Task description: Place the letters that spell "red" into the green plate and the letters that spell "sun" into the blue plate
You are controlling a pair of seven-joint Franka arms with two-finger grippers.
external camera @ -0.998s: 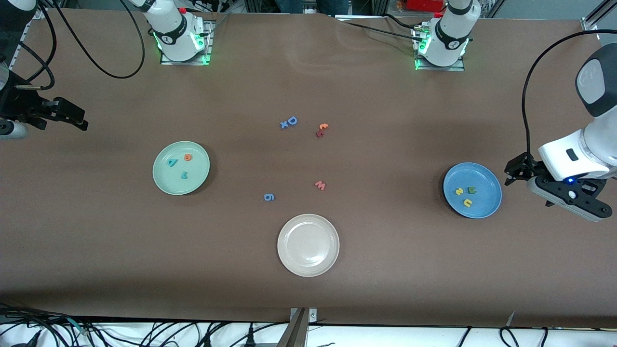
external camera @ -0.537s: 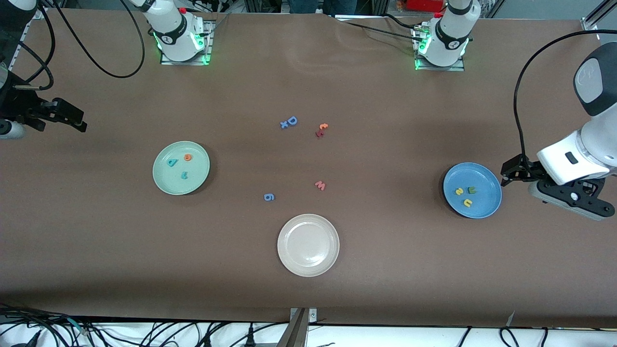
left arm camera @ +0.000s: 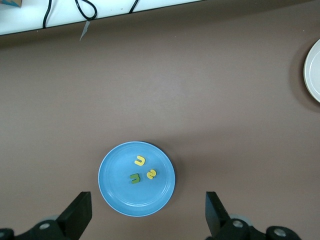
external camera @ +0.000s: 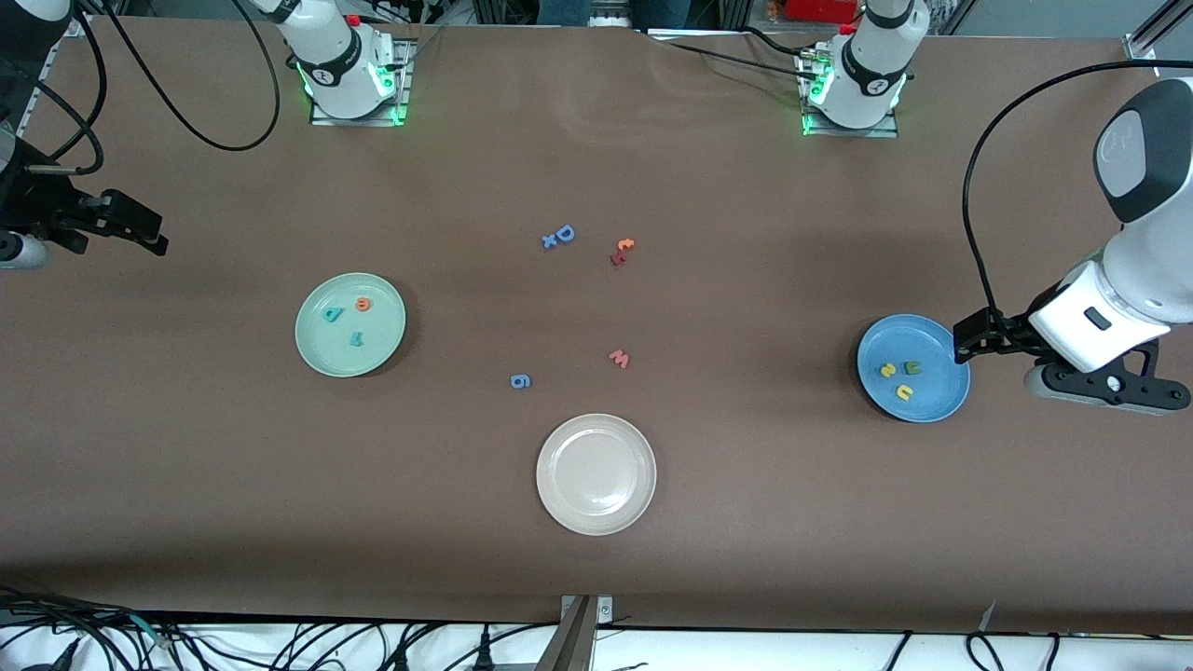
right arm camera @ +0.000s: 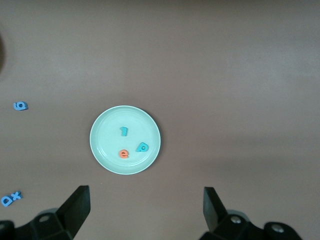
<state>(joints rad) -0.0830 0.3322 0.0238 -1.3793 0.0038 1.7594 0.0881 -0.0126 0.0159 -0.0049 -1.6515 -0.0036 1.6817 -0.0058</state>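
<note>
left pincer [external camera: 965, 343] open, beside blue plate [external camera: 941, 396]

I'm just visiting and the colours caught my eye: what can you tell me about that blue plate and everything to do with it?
The blue plate is round and mid-blue with a shallow raised rim and a smooth, slightly glossy surface. It lies flat on the brown table toward the left arm's end. Three tiny foam letters rest inside it, close together: a yellow s, a green n and a yellow u. The open left gripper hangs over its rim, holding nothing.
</note>
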